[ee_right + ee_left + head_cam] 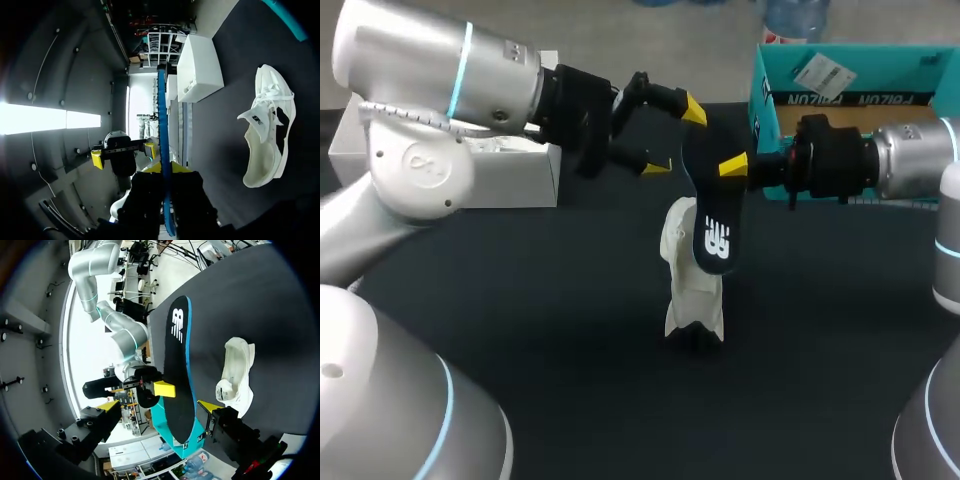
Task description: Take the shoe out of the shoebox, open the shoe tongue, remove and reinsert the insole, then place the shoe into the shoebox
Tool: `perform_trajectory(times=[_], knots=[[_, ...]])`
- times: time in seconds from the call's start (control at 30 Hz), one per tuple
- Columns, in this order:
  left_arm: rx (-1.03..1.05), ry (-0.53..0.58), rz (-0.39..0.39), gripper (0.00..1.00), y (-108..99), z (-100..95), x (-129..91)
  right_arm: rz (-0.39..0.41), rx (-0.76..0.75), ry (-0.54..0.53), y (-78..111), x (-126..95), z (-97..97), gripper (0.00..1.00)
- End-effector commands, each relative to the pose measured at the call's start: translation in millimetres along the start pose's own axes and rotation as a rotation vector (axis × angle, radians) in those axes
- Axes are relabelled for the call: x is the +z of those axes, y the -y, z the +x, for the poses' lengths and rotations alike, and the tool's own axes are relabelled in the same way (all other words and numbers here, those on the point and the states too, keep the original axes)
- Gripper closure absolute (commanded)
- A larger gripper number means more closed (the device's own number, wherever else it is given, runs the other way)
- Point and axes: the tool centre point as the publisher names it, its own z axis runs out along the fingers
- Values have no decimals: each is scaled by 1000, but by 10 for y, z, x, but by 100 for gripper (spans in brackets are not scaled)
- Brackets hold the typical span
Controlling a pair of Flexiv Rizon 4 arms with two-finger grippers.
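Note:
My right gripper [735, 165] is shut on the upper end of a black insole [716, 238] with a white logo and a blue edge, which hangs down over the table. Under and behind the insole, a white shoe [692, 292] lies on the dark table. My left gripper [675, 137] stands open just left of the insole's top, not touching it. In the left wrist view the insole [178, 365] is ahead of my open left gripper [159, 406], and the shoe [238, 374] lies beyond it. The right wrist view shows the insole [162, 115] edge-on in my right gripper [166, 170], with the shoe [270, 135] beside it.
The teal shoebox [850, 95] stands open at the back right, behind my right arm. A white box [510, 165] sits at the back left, partly behind my left arm; it is the white box [200, 67] in the right wrist view.

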Motion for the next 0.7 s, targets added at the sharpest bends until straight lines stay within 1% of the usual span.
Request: perform_trajectory(times=[0.03, 0.1, 0.23, 0.27, 0.3, 0.37, 0.4, 0.43, 0.47, 0.53, 0.6, 0.7], knots=[[19, 113, -1, 0, 1, 135, 102, -12, -6, 8, 39, -10, 55, 100], [33, 113, -5, 0, -32, 200, 149, -13, -8, 10, 46, -11, 79, 100], [41, 122, -12, 0, -53, 287, 164, -14, -8, 17, 50, -30, 103, 100], [42, 128, -16, 2, -63, 305, 172, -15, -8, 18, 49, -34, 107, 100], [44, 142, -22, 8, -74, 322, 184, -15, -7, 19, 48, -37, 112, 100], [28, 188, -30, 12, -85, 319, 224, -17, -7, 20, 49, -37, 124, 100], [20, 205, -36, 23, -86, 302, 251, -19, -7, 19, 52, -35, 130, 100], [10, 232, -41, 51, -84, 281, 281, -20, -7, 18, 55, -34, 134, 100], [14, 250, -43, 58, -77, 255, 306, -20, -7, 17, 57, -31, 136, 100], [20, 270, -37, 61, -52, 214, 342, -19, -5, 14, 56, -20, 136, 100], [19, 271, -33, 59, -40, 198, 367, -16, -3, 13, 47, -12, 132, 100], [21, 272, -25, 59, -33, 197, 393, -12, -3, 12, 28, -5, 135, 100]])
